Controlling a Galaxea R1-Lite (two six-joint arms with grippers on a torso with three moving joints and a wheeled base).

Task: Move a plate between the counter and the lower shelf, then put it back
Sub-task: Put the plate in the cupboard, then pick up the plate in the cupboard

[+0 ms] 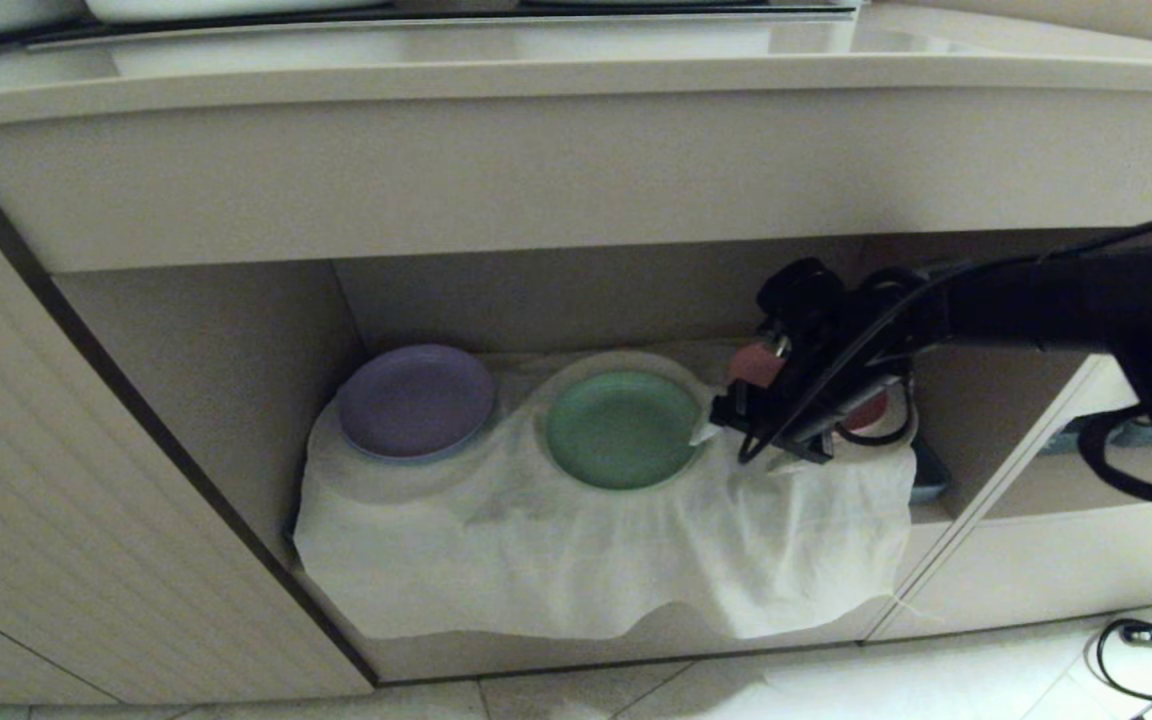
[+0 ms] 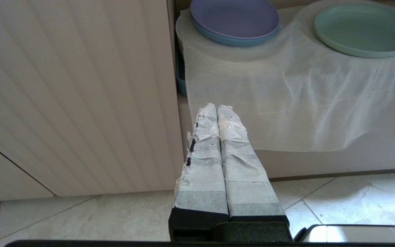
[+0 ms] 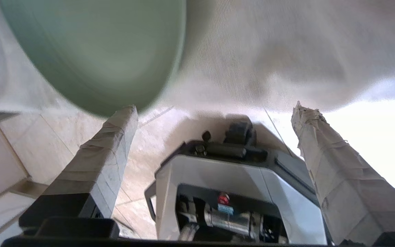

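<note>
**Green plate is down on the lower shelf, my right fingers are off it**

I see the round mint-green matte plate [image 1: 622, 428] lying flat on the white gauzy cloth [image 1: 576, 560] in the wide beige lower shelf [image 1: 236, 360]. It sits in the middle, with a round purple plate [image 1: 416, 400] well off to one side of it.

My right gripper [image 1: 736, 425] is just beside the green plate's edge, reaching in from the right. In the right wrist view its two taped fingers [image 3: 105, 161] stand wide apart and nothing is between them. The plate's rim shows just past one fingertip. I cannot tell if that tip touches the rim.

My left gripper [image 2: 217, 108] hangs low in front of the cupboard door, away from the work. Its taped fingers are pressed together and hold nothing.

I think the trip down to the shelf is done. The trip back up to the long beige-cream bench [image 1: 576, 70] is not done yet.

Next I would need to slide one finger under the low rim and one over it, then squeeze. The rim is thin and the cloth is soft, so I must take care not to pinch the cloth too. Then I lift the plate level and clear of the shelf's top edge.
</note>
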